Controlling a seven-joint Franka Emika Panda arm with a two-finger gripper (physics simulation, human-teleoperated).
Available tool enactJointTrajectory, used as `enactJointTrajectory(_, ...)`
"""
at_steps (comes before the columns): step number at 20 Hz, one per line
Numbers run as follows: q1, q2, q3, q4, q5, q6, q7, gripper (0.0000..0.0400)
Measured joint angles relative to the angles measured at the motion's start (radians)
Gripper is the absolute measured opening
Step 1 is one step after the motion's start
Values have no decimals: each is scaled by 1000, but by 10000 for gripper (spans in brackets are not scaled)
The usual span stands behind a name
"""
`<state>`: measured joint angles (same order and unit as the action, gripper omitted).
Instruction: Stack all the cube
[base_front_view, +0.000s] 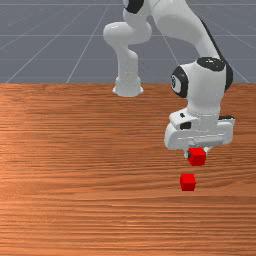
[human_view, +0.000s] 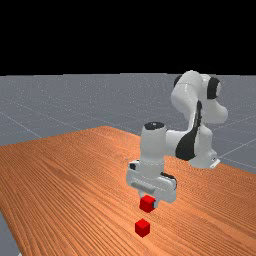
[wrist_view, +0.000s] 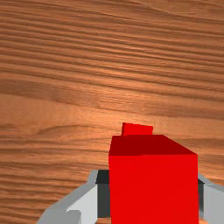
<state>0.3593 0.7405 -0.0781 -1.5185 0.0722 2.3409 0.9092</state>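
Front view, left to right. Item: small red cube, flat on orange-brown wood table. Item: second red cube, aloft, clamped from both sides by my white-and-grey two-finger gripper. Handling: I should centre over lower cube, square faces, descend slowly, release only on full contact.

Held cube: plain bright red, with one face a deeper red in the wrist view
Lower cube: plain red too, shaded darker on one side
Arm: glossy white, with black sections at its joints
Gripper: white housing with small black patches
Fingers: pale grey
Finger pads: black to dark grey
Table: orange-brown, streaked with darker wood grain
Floor: blue-grey, crossed by thin pale lines
Backdrop: solid black
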Motion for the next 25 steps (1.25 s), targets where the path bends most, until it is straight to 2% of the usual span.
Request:
enactJointTrajectory(8, 7, 162, -26, 195, -29, -61, 28, 194)
enactJointTrajectory(15, 49, 137, -63, 136, -75, -58, 64, 194)
enactJointTrajectory(23, 58, 129, -70, 117, -85, -65, 69, 194)
enactJointTrajectory(24, 58, 129, -70, 117, -85, -67, 69, 275)
enactJointTrajectory(25, 58, 129, -71, 116, -86, -68, 69, 324)
